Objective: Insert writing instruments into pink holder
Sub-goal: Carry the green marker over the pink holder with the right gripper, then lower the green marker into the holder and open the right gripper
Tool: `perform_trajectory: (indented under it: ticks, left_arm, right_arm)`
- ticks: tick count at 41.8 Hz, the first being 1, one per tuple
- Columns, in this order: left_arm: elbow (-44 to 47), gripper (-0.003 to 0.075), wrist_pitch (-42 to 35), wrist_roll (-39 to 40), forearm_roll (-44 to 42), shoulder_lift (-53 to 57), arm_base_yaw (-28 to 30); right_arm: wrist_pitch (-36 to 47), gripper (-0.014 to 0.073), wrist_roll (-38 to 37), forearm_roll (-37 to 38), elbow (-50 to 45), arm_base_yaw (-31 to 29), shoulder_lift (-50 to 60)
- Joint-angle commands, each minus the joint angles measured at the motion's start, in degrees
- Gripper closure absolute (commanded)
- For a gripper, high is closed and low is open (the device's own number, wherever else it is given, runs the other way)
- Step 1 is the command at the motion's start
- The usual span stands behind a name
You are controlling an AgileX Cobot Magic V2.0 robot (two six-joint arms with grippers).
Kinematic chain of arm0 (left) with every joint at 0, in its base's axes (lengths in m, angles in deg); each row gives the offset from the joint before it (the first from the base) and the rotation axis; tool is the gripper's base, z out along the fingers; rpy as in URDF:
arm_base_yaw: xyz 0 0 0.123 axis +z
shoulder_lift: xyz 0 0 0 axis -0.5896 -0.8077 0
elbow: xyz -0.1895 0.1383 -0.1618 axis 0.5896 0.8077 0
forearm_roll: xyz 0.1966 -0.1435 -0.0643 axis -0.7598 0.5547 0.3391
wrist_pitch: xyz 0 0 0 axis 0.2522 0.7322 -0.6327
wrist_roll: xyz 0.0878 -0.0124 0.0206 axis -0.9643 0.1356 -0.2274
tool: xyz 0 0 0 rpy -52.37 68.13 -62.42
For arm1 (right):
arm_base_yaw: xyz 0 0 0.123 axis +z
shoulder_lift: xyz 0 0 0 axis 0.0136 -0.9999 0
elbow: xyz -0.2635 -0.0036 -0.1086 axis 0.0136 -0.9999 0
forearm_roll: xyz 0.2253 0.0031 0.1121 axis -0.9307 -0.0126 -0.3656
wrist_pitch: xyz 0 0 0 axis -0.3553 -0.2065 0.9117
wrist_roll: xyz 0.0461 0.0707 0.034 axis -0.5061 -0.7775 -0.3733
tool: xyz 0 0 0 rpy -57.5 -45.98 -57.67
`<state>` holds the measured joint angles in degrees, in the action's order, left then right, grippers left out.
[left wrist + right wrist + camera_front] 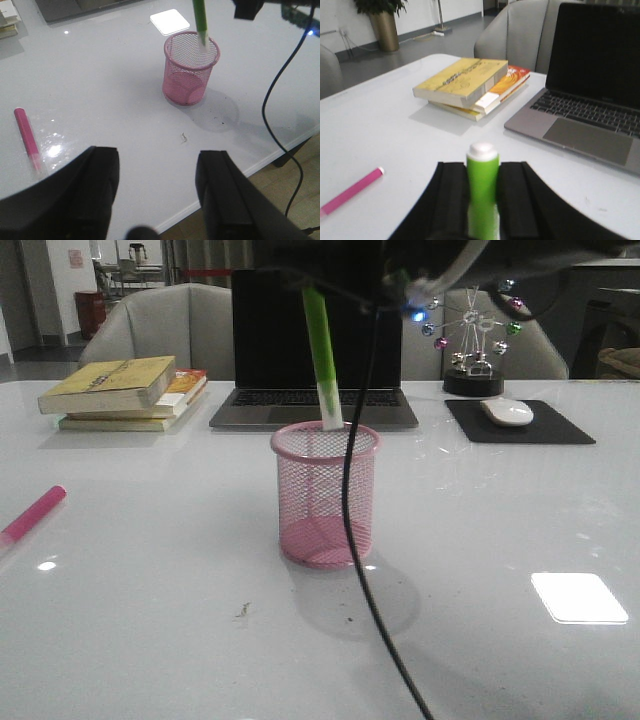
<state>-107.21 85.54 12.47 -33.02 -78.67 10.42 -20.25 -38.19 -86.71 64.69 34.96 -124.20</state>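
Lime-green highlighter-style marker [322, 350] with its white end down hangs above the pink cylindrical wire-mesh pen cup [325, 505], its tip just dipping past the rolled rim at the cup's 12 o'clock side in the front view. Its long axis runs nearly upright, leaning a little so the upper end tips toward 11 o'clock. The right gripper [482, 200] is clenched on this marker, black fingers pressed against both sides of the green barrel.

Judged from here, the risk is the white tip catching the far rim or mesh wall: because the marker enters close to the edge rather than the centre, a straight descent could tip or push the light cup. Letting go too high might make it bounce out. A black cable [352, 540] hangs in front of the cup, clear of it.

The magenta-pink marker [33, 514] lies flat on the white table [150, 620], well apart at the cup's 9 o'clock. The left gripper [157, 185] is spread and holds nothing.
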Motion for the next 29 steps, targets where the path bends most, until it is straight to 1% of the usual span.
perform_trajectory:
  ticks: [1,9,11,14,18,20,23,28,29]
  left_arm:
    - [-1.6,0.0318,-4.0,0.1,1.1,-0.4,-0.3]
    - [-1.6,0.0318,-4.0,0.1,1.1,-0.4,-0.3]
    - [-1.6,0.0318,-4.0,0.1,1.1,-0.4,-0.3]
    - [-1.6,0.0318,-4.0,0.1,1.1,-0.4,-0.3]
    - [-1.6,0.0318,-4.0,0.1,1.1,-0.4,-0.3]
    - [-1.6,0.0318,-4.0,0.1,1.1,-0.4,-0.3]
    - [-1.6,0.0318,-4.0,0.1,1.1,-0.4,-0.3]
    - [-1.6,0.0318,-4.0,0.1,1.0,-0.4,-0.3]
    - [-1.6,0.0318,-4.1,0.1,1.0,-0.4,-0.3]
  right_arm:
    - [5.3,0.0445,0.6,0.8,1.3,0.1,-0.8]
    - [4.9,0.0226,0.6,1.0,1.2,0.1,-4.6]
    - [5.0,0.0202,0.6,1.0,1.2,0.1,-4.4]
    - [5.1,0.0197,0.6,1.0,1.2,0.1,-2.8]
    - [1.8,0.0197,0.6,1.1,1.2,0.1,1.8]
    - [-2.2,0.0197,0.7,1.3,1.2,0.1,5.0]
    - [-10.3,0.0197,0.7,2.2,1.2,0.1,10.7]
    - [-25.7,0.0199,0.7,5.3,1.2,0.1,20.0]
    - [-30.2,0.0199,0.7,6.0,1.2,0.1,22.0]
